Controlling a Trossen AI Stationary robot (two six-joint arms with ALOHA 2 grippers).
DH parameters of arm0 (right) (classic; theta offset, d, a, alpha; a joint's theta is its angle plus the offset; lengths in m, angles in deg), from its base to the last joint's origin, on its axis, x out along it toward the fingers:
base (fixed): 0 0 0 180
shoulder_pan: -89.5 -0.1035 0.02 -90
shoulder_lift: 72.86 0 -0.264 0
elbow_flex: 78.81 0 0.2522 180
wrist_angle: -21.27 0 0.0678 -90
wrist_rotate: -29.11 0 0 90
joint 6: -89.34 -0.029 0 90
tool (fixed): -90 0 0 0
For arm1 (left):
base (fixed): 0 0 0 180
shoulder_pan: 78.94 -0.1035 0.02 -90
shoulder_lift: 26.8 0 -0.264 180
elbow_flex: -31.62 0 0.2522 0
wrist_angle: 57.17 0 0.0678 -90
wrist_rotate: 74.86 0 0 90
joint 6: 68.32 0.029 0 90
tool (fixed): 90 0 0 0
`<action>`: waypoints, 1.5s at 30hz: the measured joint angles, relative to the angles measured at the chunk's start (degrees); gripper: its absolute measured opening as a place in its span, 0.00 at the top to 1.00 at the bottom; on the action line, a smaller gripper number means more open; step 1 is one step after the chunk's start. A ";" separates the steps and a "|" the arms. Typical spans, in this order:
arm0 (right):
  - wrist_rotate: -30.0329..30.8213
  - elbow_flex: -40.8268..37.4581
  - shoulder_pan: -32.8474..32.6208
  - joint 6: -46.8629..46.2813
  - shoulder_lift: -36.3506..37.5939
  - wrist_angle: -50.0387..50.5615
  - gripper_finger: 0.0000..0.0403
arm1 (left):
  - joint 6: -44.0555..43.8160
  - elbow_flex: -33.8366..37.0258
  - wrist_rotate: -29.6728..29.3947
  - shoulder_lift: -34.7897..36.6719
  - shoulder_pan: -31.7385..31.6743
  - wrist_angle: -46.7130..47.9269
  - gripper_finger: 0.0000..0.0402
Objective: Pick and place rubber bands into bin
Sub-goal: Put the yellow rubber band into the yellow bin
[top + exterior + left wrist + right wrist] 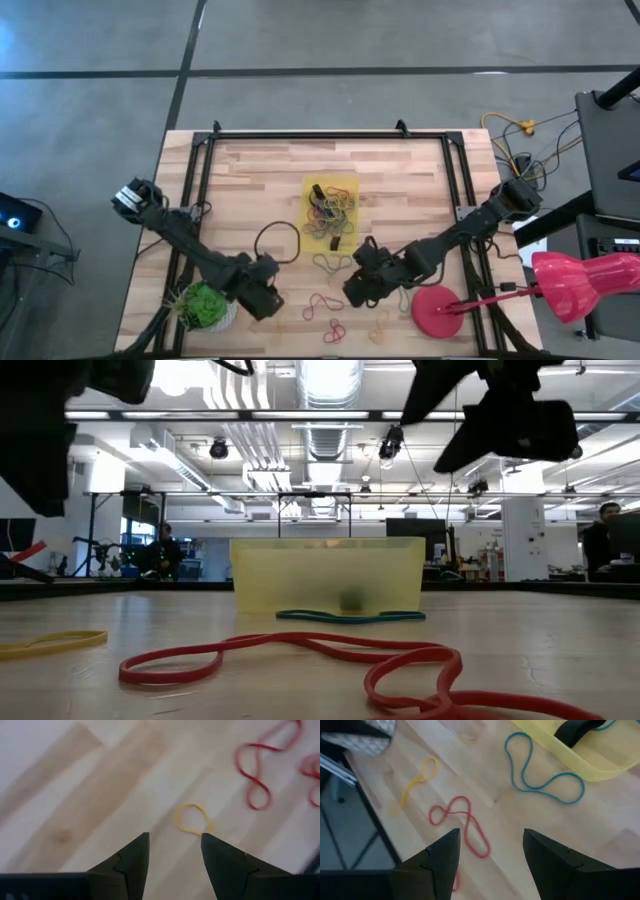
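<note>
The yellow translucent bin (332, 205) sits mid-table on its flat bottom, with several coloured rubber bands inside, and shows in the low view (328, 573). Loose bands lie flat on the wood near the front edge: a teal one (545, 772) beside the bin, red ones (322, 303) (462, 822) and yellow ones (192, 818) (415, 782). My left gripper (265, 297) (174, 857) hovers open above the small yellow band. My right gripper (358, 283) (490, 857) hovers open over a red band, near the bin's front.
A green plant ball (205, 305) stands at the front left corner. A round red disc (440, 307) lies at the front right, by a pink lamp (590, 280). A black cable loop (280, 240) on my left arm shows left of the bin. A dark block sits at the bin's front.
</note>
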 joint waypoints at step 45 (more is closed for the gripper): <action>0.02 2.07 -3.39 3.66 -0.02 9.93 0.50 | -4.52 4.07 4.72 -12.81 -3.00 -14.36 0.62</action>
